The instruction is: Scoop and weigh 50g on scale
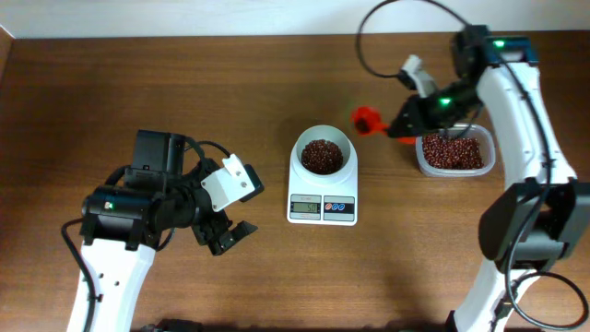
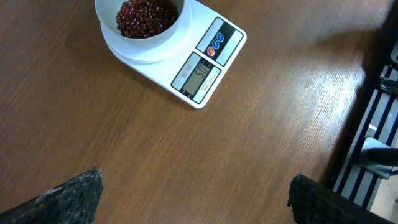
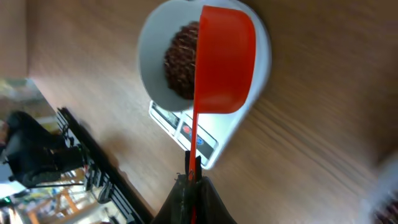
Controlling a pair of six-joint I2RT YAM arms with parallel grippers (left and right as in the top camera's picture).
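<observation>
Overhead: The scale [image 1: 323, 181] stands mid-table, its bowl [image 1: 322, 138] holding a heap of beans [image 1: 322, 155]. The left gripper [image 1: 229, 235] sits to the scale's left, apart from it, over bare table [image 1: 184, 92]; its jaws are spread and hold nothing. The right gripper [image 1: 398, 124] is between the scale and the clear tub [image 1: 419, 161], which also holds beans. It is closed on the handle of an orange-red scoop [image 1: 367, 119] that lies just beside the bowl's right rim.

Left wrist: Scale and beans lie ahead at upper left, well clear of the fingertips [image 2: 74, 193], which stand wide apart at the lower corners.

Right wrist: This view is blurred. The jaws are pressed together on the thin scoop handle. The scoop head overlaps the right part of the bowl, with the beans beside it on the left.
</observation>
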